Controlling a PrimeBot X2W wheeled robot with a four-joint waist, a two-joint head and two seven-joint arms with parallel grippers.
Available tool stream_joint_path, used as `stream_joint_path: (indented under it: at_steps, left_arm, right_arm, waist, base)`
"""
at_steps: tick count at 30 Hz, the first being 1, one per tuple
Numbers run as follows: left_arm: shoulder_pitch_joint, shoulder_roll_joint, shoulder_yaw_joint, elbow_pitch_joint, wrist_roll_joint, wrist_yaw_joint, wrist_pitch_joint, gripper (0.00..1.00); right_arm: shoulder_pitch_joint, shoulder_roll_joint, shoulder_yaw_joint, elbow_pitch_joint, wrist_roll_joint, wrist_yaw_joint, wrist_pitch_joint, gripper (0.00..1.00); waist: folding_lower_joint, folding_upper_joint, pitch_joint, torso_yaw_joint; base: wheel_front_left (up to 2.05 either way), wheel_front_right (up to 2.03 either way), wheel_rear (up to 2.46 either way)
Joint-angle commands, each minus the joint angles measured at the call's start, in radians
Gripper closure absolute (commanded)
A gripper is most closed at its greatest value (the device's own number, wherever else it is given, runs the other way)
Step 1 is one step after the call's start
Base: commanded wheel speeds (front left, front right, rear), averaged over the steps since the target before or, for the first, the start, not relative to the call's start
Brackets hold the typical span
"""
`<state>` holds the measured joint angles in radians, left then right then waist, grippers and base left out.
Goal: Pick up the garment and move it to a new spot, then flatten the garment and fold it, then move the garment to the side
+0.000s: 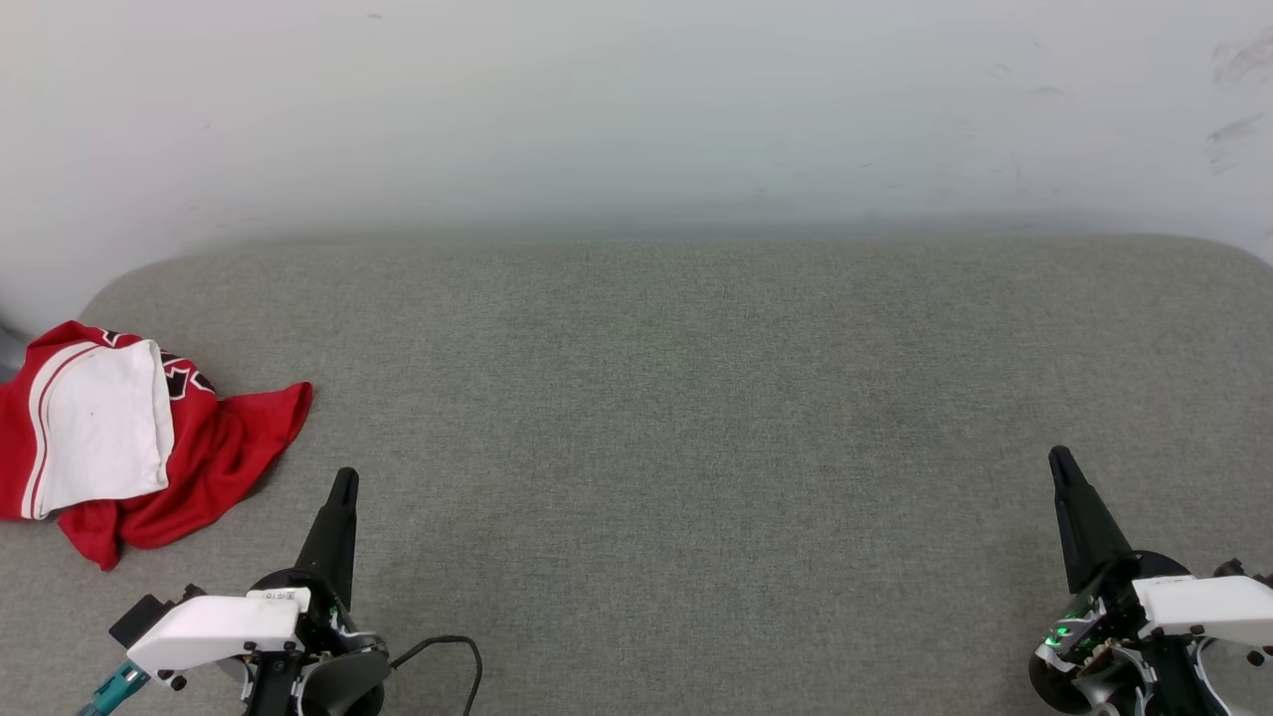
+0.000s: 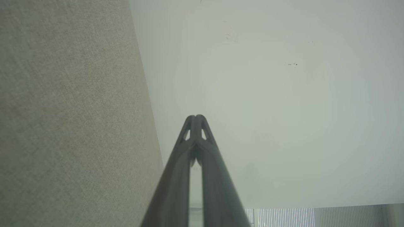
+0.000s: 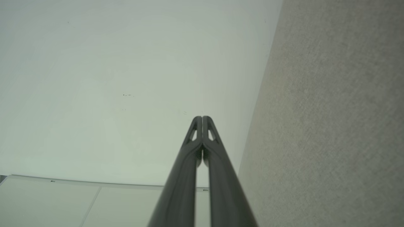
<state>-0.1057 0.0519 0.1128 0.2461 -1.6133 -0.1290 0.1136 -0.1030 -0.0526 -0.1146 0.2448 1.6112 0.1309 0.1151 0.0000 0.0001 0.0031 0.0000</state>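
My left gripper [image 1: 344,479] and right gripper [image 1: 1060,457] are pressed together, empty; crumpled red-and-white jersey shirt [image 1: 214,452] sits at the left edge of the grey fabric pad [image 1: 696,447], so 1 shallow pinch could drag it off.

**Both arms low, jaws closed**

Left gripper [image 1: 344,479] at lower left, fingers pressed together, pointing forward and leaning slightly inward. Right gripper [image 1: 1060,459] at lower right, likewise closed, leaning inward. Pale wrist housings sit behind each.

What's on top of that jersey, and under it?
A white sleeve lies atop the red jersey, which rests on the grey fabric surface. Anything beneath the heap is covered.
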Motion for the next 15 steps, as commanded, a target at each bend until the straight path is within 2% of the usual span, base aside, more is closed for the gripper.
stream_joint_path:
  at_steps: [1,14,15]
  left_arm:
    - [-0.007,-0.002,0.004,0.0,0.003,-0.003,0.005,1.0]
    - [-0.007,-0.002,0.004,0.0,0.003,-0.003,0.005,1.0]
    - [0.0,0.0,0.0,0.0,0.0,0.0,0.0,0.0]
  right_arm:
    - [-0.011,0.005,0.0,0.001,0.003,0.0,0.001,1.0]
    - [-0.011,0.005,0.0,0.001,0.003,0.0,0.001,1.0]
    - [0.0,0.0,0.0,0.0,0.0,0.0,0.0,0.0]
  waist:
    - [0.0,-0.0001,0.0,0.0]
    - [0.0,-0.0001,0.0,0.0]
    - [0.0,-0.0001,0.0,0.0]
  base:
    - [0.0,0.0,0.0]
    - [0.0,0.0,0.0]
    - [0.0,0.0,0.0]
